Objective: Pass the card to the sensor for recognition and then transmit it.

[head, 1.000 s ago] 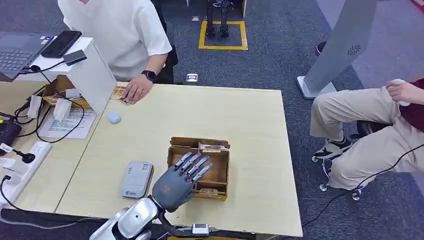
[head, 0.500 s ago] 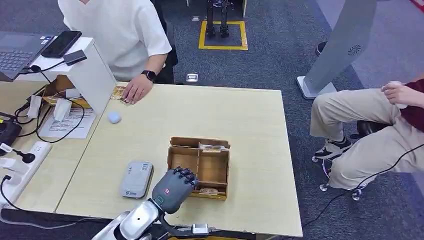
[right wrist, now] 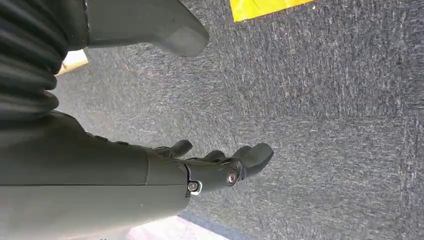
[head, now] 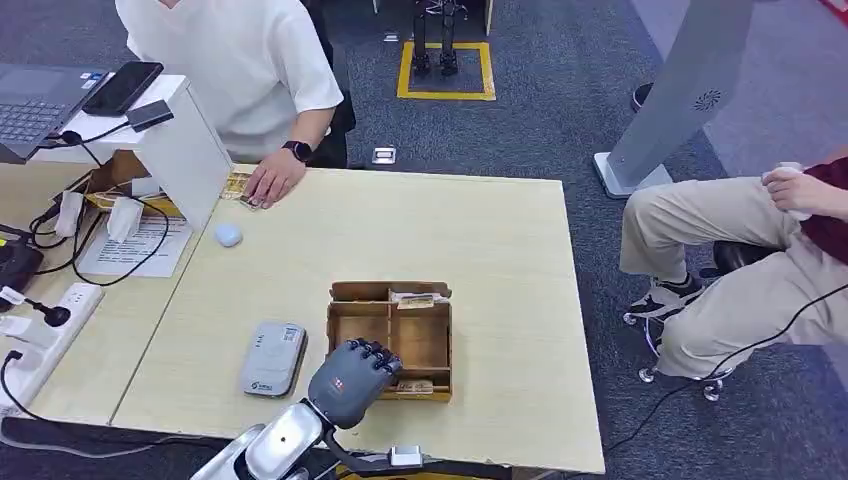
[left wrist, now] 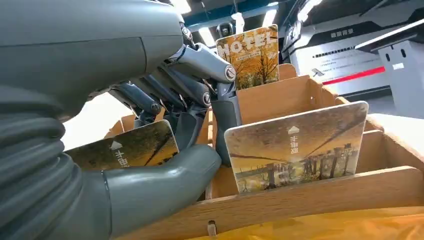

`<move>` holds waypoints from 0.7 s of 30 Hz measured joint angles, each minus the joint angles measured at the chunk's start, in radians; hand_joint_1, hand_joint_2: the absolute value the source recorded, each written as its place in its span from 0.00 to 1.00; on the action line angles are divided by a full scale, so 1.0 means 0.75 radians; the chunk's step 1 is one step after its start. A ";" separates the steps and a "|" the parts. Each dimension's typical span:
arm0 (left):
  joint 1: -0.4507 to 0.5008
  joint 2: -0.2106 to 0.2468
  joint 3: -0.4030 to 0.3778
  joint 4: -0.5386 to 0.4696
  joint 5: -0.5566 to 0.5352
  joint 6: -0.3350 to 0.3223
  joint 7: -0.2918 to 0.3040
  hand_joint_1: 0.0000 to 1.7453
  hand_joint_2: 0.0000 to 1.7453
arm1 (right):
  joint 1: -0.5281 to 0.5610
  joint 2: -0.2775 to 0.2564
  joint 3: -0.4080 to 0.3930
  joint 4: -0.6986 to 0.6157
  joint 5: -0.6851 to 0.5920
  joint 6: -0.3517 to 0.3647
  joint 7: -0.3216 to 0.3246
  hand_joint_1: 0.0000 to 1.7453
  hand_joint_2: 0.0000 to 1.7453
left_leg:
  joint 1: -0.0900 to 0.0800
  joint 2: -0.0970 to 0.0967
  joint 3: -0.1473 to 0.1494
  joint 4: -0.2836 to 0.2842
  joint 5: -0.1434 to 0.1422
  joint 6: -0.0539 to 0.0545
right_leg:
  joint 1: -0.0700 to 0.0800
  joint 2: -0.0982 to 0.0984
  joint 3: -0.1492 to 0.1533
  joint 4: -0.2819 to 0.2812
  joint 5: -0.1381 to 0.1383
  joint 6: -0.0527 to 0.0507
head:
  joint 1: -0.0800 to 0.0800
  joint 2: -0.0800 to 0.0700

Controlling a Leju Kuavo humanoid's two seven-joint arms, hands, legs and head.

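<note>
The worktop (head: 480,230) is a wide pale wooden surface on dark grey carpet (head: 560,110). A person in a white shirt (head: 240,60) sits at its far side, and another person in beige trousers (head: 720,250) sits well apart on the right. Near the front edge stands a divided wooden box (head: 420,335), with the grey sensor (head: 273,358) just beside it. From above, the left hand (head: 350,380) covers the box's near corner. The left wrist view shows more: its fingers (left wrist: 200,62) are curled down into a compartment, and the thumb lies under a card (left wrist: 127,147), but I cannot tell whether the card is really clamped. Another card (left wrist: 297,147) leans in the next compartment. The right hand (right wrist: 150,175) hangs above the carpet, fingers apart, holding nothing.
</note>
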 joint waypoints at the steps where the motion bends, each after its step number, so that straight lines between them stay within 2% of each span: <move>1: 0.000 -0.001 0.000 0.001 0.000 0.001 0.000 0.85 1.00 | 0.000 0.000 0.000 0.000 0.000 0.000 0.000 0.00 1.00 | 0.000 0.000 0.000 0.000 0.000 0.000 | 0.000 0.000 0.000 0.000 0.000 0.000 | 0.000 0.001; 7: 0.000 -0.002 0.000 0.007 -0.001 0.002 0.000 0.84 1.00 | 0.000 0.000 0.001 0.000 -0.001 0.000 -0.004 0.00 1.00 | 0.000 0.000 0.000 0.000 0.000 0.000 | 0.000 0.000 0.000 0.000 0.000 0.000 | 0.000 0.000; 11: 0.001 -0.002 0.000 0.007 -0.001 0.003 0.000 0.88 1.00 | 0.000 0.000 0.001 0.000 -0.001 0.000 -0.004 0.00 1.00 | 0.000 0.000 0.000 0.000 0.000 0.000 | 0.000 0.000 0.000 0.000 0.000 0.000 | 0.000 0.000; 12: 0.002 -0.002 0.000 0.009 0.000 0.006 0.000 0.91 1.00 | 0.000 0.000 0.001 0.000 -0.001 0.000 -0.004 0.00 1.00 | 0.000 0.000 0.000 0.000 0.000 0.000 | 0.000 0.000 0.000 0.000 0.000 0.000 | 0.000 0.000; 13: 0.003 -0.002 0.000 0.010 0.001 0.010 -0.001 0.99 1.00 | 0.000 0.000 0.001 0.000 -0.001 0.000 -0.004 0.00 1.00 | 0.000 0.000 0.000 0.000 0.000 0.000 | 0.000 0.000 0.000 0.000 0.000 0.000 | 0.000 0.000; 15: 0.005 -0.002 0.000 0.013 0.009 0.018 -0.006 1.00 1.00 | 0.000 0.000 0.001 0.000 0.001 0.000 -0.004 0.00 1.00 | 0.000 0.000 0.000 0.000 0.000 0.000 | 0.000 0.000 0.000 0.000 0.000 0.000 | 0.000 0.000; 18: 0.014 -0.002 0.000 0.014 0.024 0.061 -0.023 1.00 1.00 | 0.000 0.000 0.004 0.000 0.003 0.000 -0.004 0.00 1.00 | 0.000 0.000 0.000 0.000 0.000 0.000 | 0.000 0.000 0.001 0.000 0.000 0.000 | 0.000 0.000; 21: 0.040 -0.003 0.001 0.014 0.064 0.162 -0.055 1.00 1.00 | 0.000 0.002 0.014 0.000 0.013 0.000 -0.004 0.00 1.00 | 0.000 0.000 0.000 0.000 0.000 0.000 | 0.000 0.000 0.000 0.000 0.000 0.000 | 0.000 0.000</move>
